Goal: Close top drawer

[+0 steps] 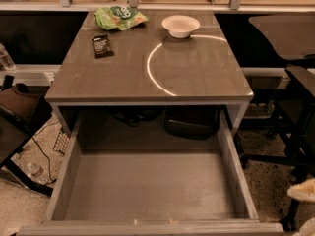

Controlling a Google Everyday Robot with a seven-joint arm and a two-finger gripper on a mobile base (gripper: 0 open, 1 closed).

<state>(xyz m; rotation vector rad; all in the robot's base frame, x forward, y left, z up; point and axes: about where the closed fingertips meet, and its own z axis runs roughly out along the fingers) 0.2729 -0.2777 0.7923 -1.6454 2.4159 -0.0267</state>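
Note:
The top drawer (147,191) is pulled wide open toward me, a deep grey box with dark things at the back inside. Its front panel runs along the bottom edge of the view (147,228); the handle is hidden. It hangs below the grey tabletop (197,77). My gripper (305,191) shows only as a pale blurred shape at the lower right edge, to the right of the drawer's right wall and apart from it.
On the tabletop stand a white bowl (180,25), a green snack bag (119,17) and a dark snack bar (102,45). A dark bag (192,122) sits at the back of the drawer. Dark chairs stand at right (295,82) and left (19,117). Cables lie on the floor at left.

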